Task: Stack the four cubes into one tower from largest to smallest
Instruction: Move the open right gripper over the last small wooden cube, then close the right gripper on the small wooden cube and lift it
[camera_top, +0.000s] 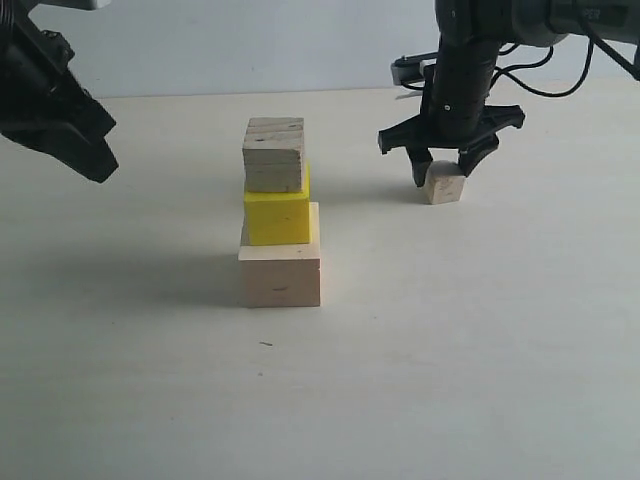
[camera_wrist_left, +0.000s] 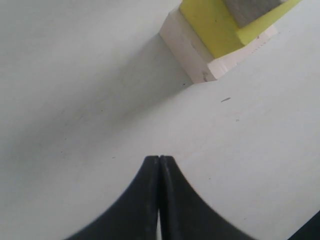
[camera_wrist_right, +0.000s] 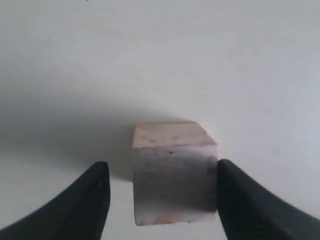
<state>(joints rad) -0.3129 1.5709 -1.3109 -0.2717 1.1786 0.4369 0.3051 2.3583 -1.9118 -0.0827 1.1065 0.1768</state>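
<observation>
Three of the four cubes stand as a tower mid-table: the large pale wooden one (camera_top: 280, 275) at the base, the yellow one (camera_top: 277, 215) on it, the grain-lined wooden one (camera_top: 273, 153) on top. The small pale cube (camera_top: 444, 185) rests on the table to the right. My right gripper (camera_top: 446, 168) is lowered over it and open; in the right wrist view the small cube (camera_wrist_right: 172, 170) sits between the fingers, close against one and with a gap to the other. My left gripper (camera_top: 95, 165) hangs shut and empty at the upper left, away from the tower.
The pale tabletop (camera_top: 480, 350) stretches all round the tower. In the left wrist view the tower's lower cubes (camera_wrist_left: 192, 47) lie beyond the shut left gripper (camera_wrist_left: 159, 158), with a small dark speck (camera_wrist_left: 226, 99) on the table near them.
</observation>
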